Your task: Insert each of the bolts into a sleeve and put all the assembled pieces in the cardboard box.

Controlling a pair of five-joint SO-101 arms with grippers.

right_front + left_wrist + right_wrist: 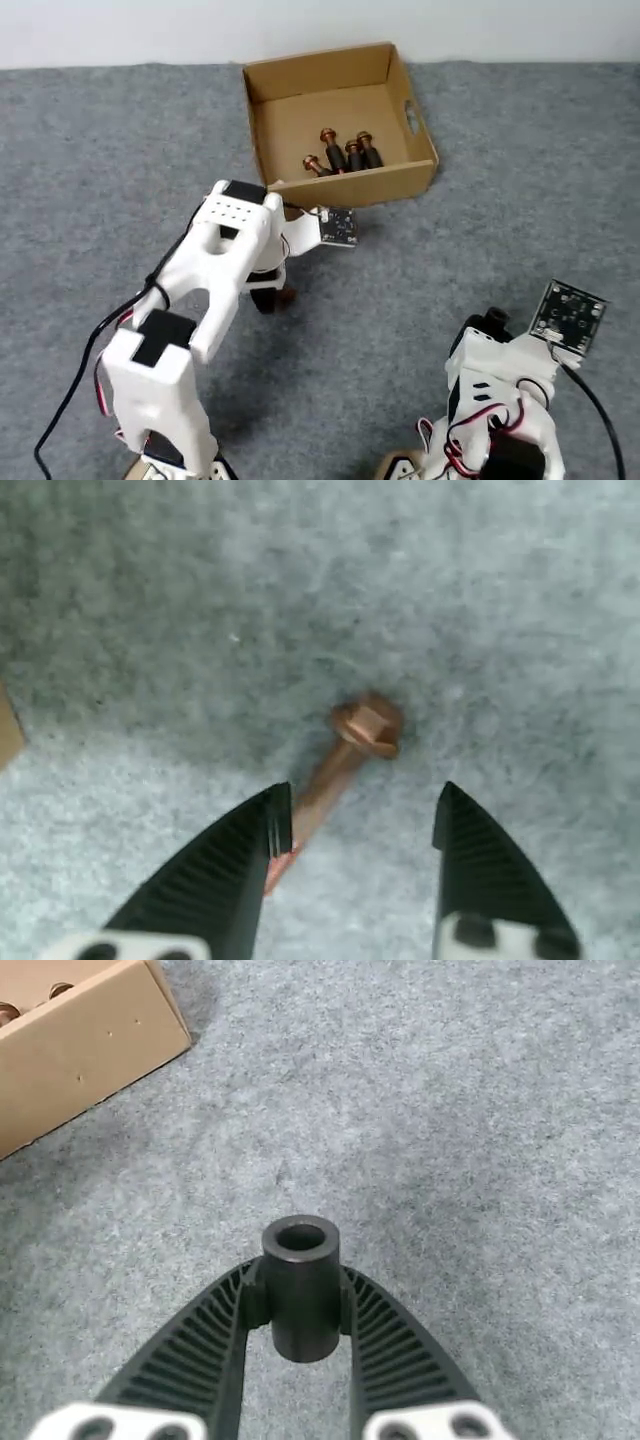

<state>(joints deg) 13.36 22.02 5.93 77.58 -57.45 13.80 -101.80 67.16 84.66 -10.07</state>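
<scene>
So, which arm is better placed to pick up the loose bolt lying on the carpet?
Left. The left gripper hangs open right over the copper bolt, with the shank beside one finger. The right gripper is shut on a black sleeve, so it is not free.

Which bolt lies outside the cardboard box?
The bare copper bolt lying on the grey carpet beneath the open left gripper; the other bolts sit inside the cardboard box.

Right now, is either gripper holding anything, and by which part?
The right gripper grips the black sleeve by its sides. The left gripper is open over a bolt, holding nothing.
</scene>
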